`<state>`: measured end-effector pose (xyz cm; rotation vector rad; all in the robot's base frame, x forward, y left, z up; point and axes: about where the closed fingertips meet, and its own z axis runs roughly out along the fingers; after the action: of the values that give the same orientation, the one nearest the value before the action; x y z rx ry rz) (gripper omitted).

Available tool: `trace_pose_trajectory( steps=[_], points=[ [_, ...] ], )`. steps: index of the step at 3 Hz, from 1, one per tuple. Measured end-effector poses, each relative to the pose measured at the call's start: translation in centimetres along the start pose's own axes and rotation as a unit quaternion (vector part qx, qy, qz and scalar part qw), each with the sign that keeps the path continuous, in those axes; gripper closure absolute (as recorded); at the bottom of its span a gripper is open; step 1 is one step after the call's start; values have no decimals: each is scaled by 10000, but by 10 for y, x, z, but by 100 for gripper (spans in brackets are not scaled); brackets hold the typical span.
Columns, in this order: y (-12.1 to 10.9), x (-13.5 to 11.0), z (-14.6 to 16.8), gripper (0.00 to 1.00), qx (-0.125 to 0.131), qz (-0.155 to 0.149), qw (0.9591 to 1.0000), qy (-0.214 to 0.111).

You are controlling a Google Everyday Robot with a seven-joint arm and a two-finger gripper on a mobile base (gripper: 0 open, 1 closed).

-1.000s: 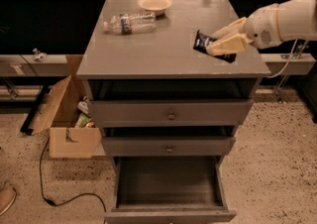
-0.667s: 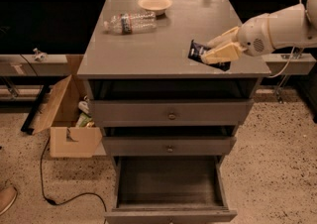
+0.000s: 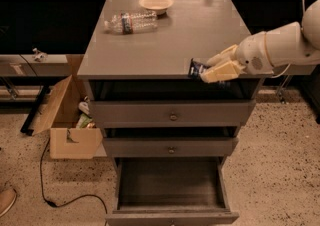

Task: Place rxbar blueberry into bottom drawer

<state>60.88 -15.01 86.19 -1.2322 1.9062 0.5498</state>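
– Cardboard: one open box [image 3: 65, 125] on the floor, far left. Next entry?

– One clear bottle [image 3: 131, 21], lying on its side towards the back of the grey worktop [image 3: 165, 50]. One pale bowl [image 3: 156, 3] just behind it. Neither is the item wanted.

– Lower down?

– The bottom drawer [image 3: 170, 185], pulled out, the deepest of the three. It has a plain grey-brown interior with nothing visible in it. Above it are two shallower drawers with round knobs.

– And the item itself?

– One rxbar blueberry [image 3: 194, 68], at the front right edge of the worktop, well above that drawer. It is pinched in the end effector [image 3: 207, 69], which reaches in from the right on a white arm [image 3: 280, 45]. The cream fingers [image 3: 220, 73] are closed on the bar's middle part and its left end pokes out free. I cannot tell whether it grazes the edge or hangs just clear.

– Handling notes?

– A judgement only: light, thin and not fragile. The wrapper is probably slick and crinkly, and the bar inside firm with a little give. It is best gripped across the flat faces near the middle. Held nearer one end, it might pivot or slip.

– Appearance?

– A small flat rectangle in dark navy, a little shorter than the bottle. It has a pale patch of lettering that I cannot read.
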Motion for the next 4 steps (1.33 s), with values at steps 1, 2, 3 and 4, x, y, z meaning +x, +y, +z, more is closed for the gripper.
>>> trace_pose_trajectory(
  steps=[1, 2, 3, 4],
  points=[
    [37, 49, 14, 100, -110, 222, 9994, 227],
    [78, 109, 40, 100, -263, 562, 9975, 340],
    [127, 178, 92, 100, -636, 1147, 9912, 200],
    [127, 178, 92, 100, -636, 1147, 9912, 200]
  ],
)
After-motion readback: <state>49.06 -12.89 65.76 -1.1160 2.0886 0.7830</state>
